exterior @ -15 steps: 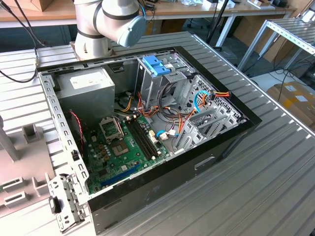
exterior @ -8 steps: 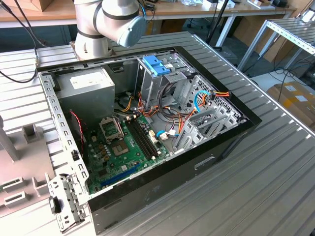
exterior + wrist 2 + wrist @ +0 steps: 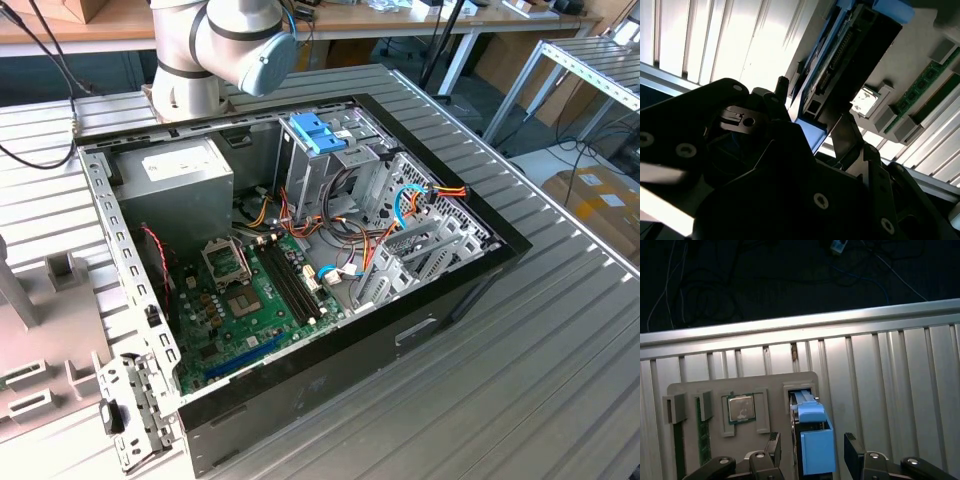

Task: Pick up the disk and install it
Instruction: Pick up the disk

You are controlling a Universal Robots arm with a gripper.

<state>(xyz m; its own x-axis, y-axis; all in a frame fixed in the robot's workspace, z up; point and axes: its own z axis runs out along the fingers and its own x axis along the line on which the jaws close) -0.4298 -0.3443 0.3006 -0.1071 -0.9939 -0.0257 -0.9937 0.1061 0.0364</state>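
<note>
A: Where is the disk, and what is the claw doing?

B: In the first wrist view the disk (image 3: 812,417) stands on edge in a slot of the grey holder tray (image 3: 775,382). A processor chip (image 3: 740,408) and a memory stick (image 3: 702,435) sit near it in the same tray. The gripper (image 3: 811,445) is spread apart, one finger on each side of the blue carrier with a small gap at both. Nothing is gripped yet.

A: How would you make this grab a good one?

B: My judgement is to centre it so both fingers (image 3: 773,444) meet the carrier's flat sides together, square to the slot. An uneven squeeze could tilt the disk and jam it in the tray.

A: Any writing to read?

B: There's a pale label on the power supply (image 3: 180,170), upper left inside the open computer case (image 3: 350,365) in the exterior view. Its print is too small to make out. Nothing on the disk is legible either.
</note>
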